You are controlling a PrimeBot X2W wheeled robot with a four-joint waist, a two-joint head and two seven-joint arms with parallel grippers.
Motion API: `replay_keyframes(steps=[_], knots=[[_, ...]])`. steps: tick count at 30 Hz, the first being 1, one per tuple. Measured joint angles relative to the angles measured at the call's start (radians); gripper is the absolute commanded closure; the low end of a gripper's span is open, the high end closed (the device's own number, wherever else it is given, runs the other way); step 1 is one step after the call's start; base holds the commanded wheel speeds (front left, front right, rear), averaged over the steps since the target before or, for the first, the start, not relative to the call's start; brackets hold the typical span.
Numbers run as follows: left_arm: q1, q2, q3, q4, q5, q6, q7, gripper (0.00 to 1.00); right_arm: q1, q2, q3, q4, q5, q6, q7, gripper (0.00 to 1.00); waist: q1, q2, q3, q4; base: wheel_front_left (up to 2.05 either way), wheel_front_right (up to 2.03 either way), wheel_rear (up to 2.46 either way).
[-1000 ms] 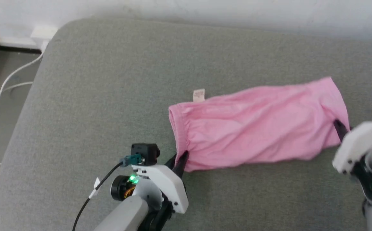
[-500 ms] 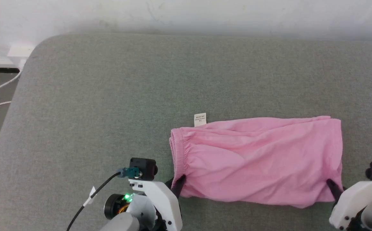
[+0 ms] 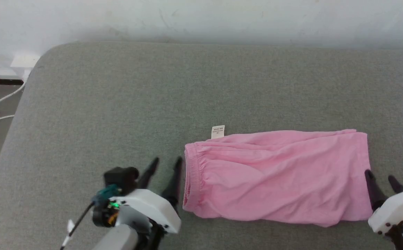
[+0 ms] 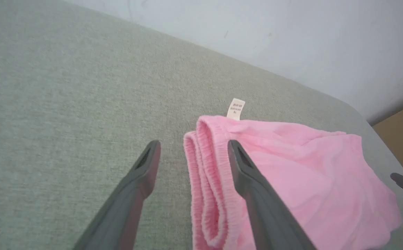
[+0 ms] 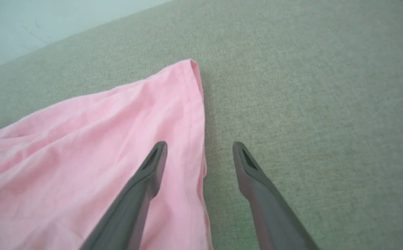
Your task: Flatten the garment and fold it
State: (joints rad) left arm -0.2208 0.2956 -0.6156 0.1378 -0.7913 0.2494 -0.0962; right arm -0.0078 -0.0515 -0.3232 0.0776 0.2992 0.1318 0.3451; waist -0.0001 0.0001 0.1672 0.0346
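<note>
Pink shorts are spread lower right, seemingly for folding, flanked by released left end effector and right end effector.

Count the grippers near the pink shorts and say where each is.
2. The left gripper, open, is at the waistband end of the shorts; the right gripper, open, is at their leg-hem end. None appears hidden.

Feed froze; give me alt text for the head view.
Pink shorts lie spread on a grey cushion, waistband to the left, a white label at the far edge. The left end effector is open beside the waistband and the right end effector open at the hem end, neither gripping cloth.
</note>
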Motion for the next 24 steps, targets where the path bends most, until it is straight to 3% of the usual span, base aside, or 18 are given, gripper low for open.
replay_keyframes(steps=[4,9,15,21,22,23,24], knots=[[-0.002,0.014,0.064,-0.001,0.051,0.0,-0.134,0.0,-0.039,0.0,0.011,0.005,-0.008,0.0,-0.036,0.0,0.0001,0.0,0.004,0.003,0.0,0.0,0.0],[-0.019,-0.002,0.18,-0.016,0.179,-0.031,-0.16,0.0,-0.093,0.0,0.017,0.092,-0.015,0.0,-0.047,0.0,0.0001,0.0,0.012,0.012,0.0,0.0,0.0],[-0.027,-0.079,0.344,-0.063,0.373,-0.109,-0.161,0.0,-0.146,-0.001,-0.013,0.23,-0.048,0.0,0.035,0.0,0.0002,0.0,0.017,0.025,0.0,0.0,0.0],[0.006,-0.148,0.468,-0.049,0.463,-0.189,-0.161,0.0,-0.192,-0.017,0.012,0.28,-0.02,-0.001,0.122,0.0,0.0001,0.0,0.017,0.018,0.0,0.0,0.0],[0.012,-0.156,0.485,-0.046,0.479,-0.199,-0.161,0.0,-0.197,-0.021,0.02,0.284,-0.014,-0.001,0.134,0.05,0.0,0.0,0.017,0.016,0.0,0.0,0.0],[0.017,-0.164,0.5,-0.044,0.49,-0.211,-0.161,0.0,-0.2,-0.024,0.026,0.285,-0.009,-0.001,0.143,0.38,0.0,0.0,0.018,0.015,0.0,0.0,0.0],[0.02,-0.171,0.515,-0.04,0.499,-0.22,-0.161,0.0,-0.203,-0.027,0.033,0.286,-0.005,-0.001,0.153,0.63,0.0001,0.0,0.017,0.014,0.0,0.0,0.0]])
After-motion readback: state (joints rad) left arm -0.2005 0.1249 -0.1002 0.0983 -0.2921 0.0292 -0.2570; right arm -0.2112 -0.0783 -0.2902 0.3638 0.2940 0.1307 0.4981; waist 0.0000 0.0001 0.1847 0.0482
